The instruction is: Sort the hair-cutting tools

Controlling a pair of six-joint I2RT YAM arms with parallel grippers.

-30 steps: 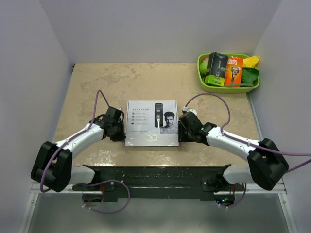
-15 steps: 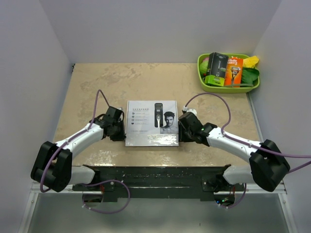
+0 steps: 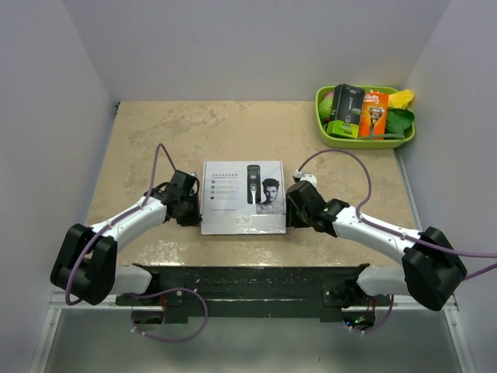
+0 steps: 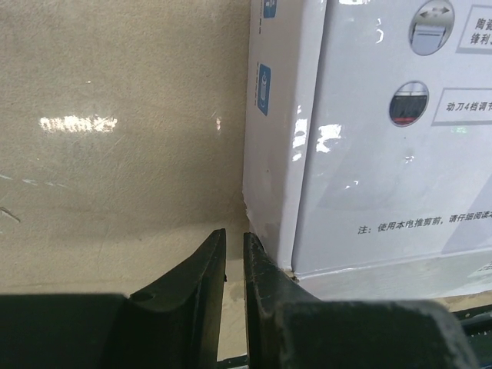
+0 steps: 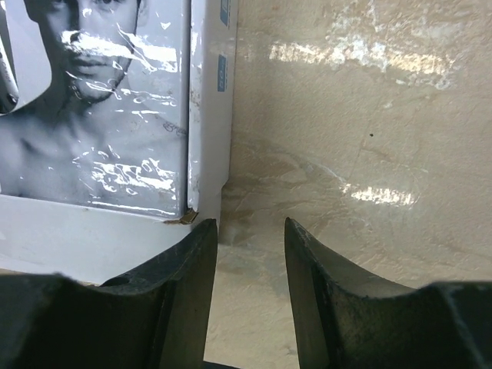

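Surface: a beige mottled table [image 3: 155, 132], glossy, with glare streaks in both wrist views. Plain white walls [image 3: 256, 47] close it in at the left, back and right. A green tray [image 3: 322, 124] sits in the far right corner and holds razor packs [image 3: 373, 113].

A flat white box [image 3: 242, 198] lies at mid-table, lid up, between the two arms. The lid carries a clipper print [image 3: 254, 185] and a man's portrait. No loose tools show in any view, so where the tools themselves lie cannot be told.

Left claw [image 4: 234, 234]: low at the table, jaws a narrow slit apart with nothing between them. Its inner finger stands just beside the box's near left corner.

Right claw [image 5: 247, 224]: low at the table, jaws parted moderately and empty, only bare table in the gap. Its inner finger sits at the box's scuffed near right corner; contact cannot be confirmed.
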